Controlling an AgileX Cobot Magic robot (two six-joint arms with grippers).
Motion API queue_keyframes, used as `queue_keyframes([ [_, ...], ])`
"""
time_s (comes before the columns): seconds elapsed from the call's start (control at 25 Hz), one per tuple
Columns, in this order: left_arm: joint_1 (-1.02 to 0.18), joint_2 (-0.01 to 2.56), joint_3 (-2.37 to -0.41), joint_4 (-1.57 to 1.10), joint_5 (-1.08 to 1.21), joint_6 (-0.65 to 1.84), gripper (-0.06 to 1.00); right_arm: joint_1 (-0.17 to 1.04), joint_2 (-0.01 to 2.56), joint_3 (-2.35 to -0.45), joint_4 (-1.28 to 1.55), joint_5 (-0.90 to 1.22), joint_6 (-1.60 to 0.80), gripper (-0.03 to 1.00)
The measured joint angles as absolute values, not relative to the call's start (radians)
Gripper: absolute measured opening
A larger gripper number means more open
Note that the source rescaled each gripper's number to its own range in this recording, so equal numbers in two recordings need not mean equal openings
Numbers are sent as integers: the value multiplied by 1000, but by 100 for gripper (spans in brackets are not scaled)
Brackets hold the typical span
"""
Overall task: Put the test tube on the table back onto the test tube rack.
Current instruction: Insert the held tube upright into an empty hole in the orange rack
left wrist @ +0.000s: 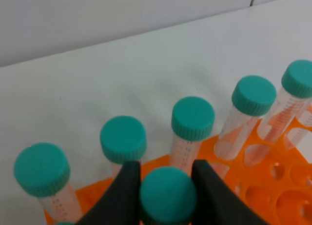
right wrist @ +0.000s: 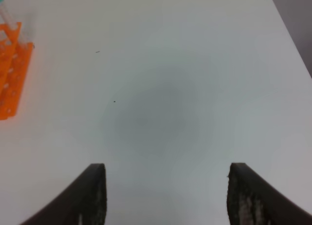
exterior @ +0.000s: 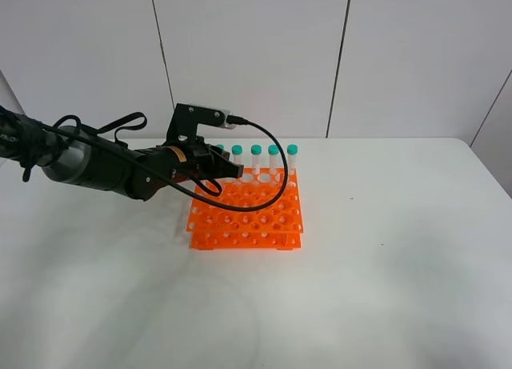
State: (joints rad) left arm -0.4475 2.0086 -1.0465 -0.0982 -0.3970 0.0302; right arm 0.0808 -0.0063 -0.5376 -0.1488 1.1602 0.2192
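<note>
My left gripper (exterior: 227, 170) is over the back left part of the orange test tube rack (exterior: 250, 215). In the left wrist view it (left wrist: 168, 198) is shut on the teal cap of a test tube (left wrist: 168, 193), held upright just in front of the rack's back row. I cannot tell how deep that tube sits in the rack (left wrist: 275, 186). Several identical teal-capped tubes (exterior: 274, 157) stand in the back row, and they also show in the left wrist view (left wrist: 192, 120). My right gripper (right wrist: 165, 195) is open and empty above the bare white table (right wrist: 170, 88).
The rack's end (right wrist: 9, 83) shows at the edge of the right wrist view. A black cable (exterior: 276, 165) loops from the left wrist over the rack. The white table (exterior: 400, 265) stretches to the right and front of the rack. A panelled wall stands behind.
</note>
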Motion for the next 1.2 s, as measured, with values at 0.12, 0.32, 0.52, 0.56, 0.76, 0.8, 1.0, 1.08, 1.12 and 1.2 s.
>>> queue_keyframes([
  [0.12, -447, 2009, -1046, -98, -389, 30, 0, 81, -6, -538, -149, 1160, 219, 85],
  [0.32, -447, 2009, -1046, -98, -388, 30, 0, 81, -6, -538, -149, 1160, 219, 85],
  [0.52, -447, 2009, -1046, -99, -388, 30, 0, 81, -6, -538, -149, 1160, 219, 85],
  [0.56, -447, 2009, -1046, -99, -388, 30, 0, 81, -6, -538, -149, 1160, 219, 85],
  [0.76, -447, 2009, -1046, -99, -388, 30, 0, 81, -6, -538, -149, 1160, 219, 85],
  [0.8, -447, 2009, -1046, -99, -388, 30, 0, 81, -6, -538, -149, 1160, 219, 85],
  [1.0, -447, 2009, -1046, -99, -388, 30, 0, 81, -6, -538, -149, 1160, 219, 85],
  [1.08, -447, 2009, -1046, -99, -388, 30, 0, 81, -6, -538, -149, 1160, 219, 85],
  [1.12, -447, 2009, -1046, -99, -388, 30, 0, 81, -6, -538, -149, 1160, 219, 85],
  [1.2, -447, 2009, -1046, -99, -388, 30, 0, 81, -6, -538, -149, 1160, 219, 85],
])
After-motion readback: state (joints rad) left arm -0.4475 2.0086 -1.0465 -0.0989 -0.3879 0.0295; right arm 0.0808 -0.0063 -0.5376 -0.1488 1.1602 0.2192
